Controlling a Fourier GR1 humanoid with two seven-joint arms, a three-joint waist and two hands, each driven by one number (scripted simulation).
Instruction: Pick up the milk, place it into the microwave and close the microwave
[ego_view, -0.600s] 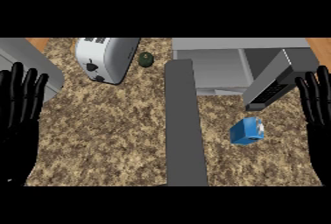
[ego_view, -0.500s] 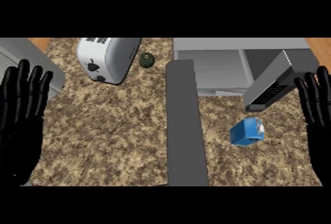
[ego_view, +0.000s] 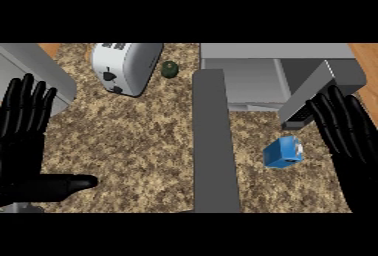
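Right hand, fingers straight and empty, is hovering at the milk's three o'clock; I reckon grasping is coming next.

Blue milk carton (white patch showing) sits before the open microwave.

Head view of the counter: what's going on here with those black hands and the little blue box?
Nothing is being held yet. The blue box is the milk, sitting on the counter in front of the microwave, whose door is swung open. The robot's right hand is open just beside the milk, not touching it. Its left hand rests open at the left edge. A toaster stands at the back.
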